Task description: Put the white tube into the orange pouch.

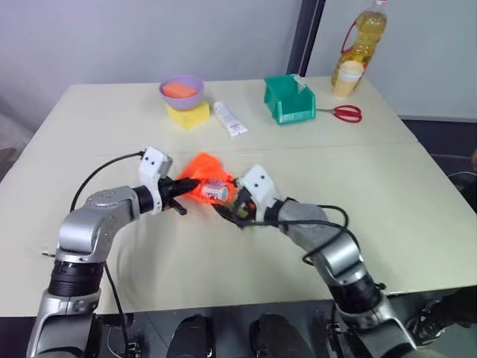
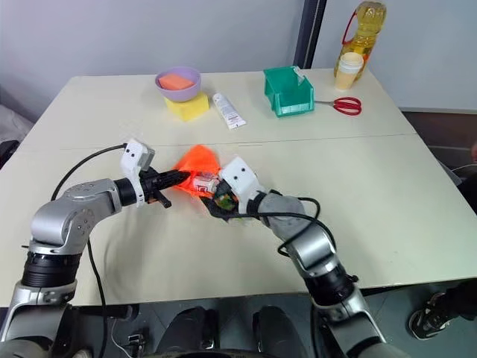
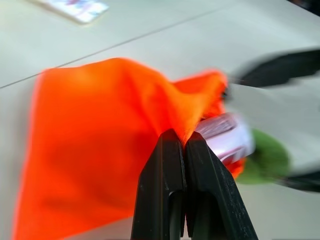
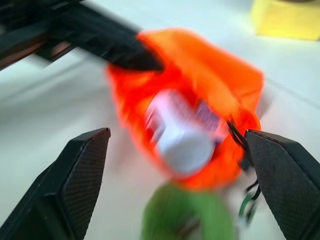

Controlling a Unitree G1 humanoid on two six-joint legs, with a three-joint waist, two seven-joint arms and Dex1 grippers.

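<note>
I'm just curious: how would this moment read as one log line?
left gripper: shut on orange pouch | right gripper: open | white tube: in pouch mouth

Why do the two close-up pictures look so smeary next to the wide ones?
Left wrist view: the orange pouch and white tube are smeared, while the left gripper stays crisp. Right wrist view: the tube and green disc are blurred. Head views: evenly lit and sharp.

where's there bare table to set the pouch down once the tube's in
The right side of the table, in front of the scissors and green bin, is bare, as is the near-left part. The back edge is crowded: purple bowl, yellow sponge, flat white tube, bin, oil bottle.
</note>
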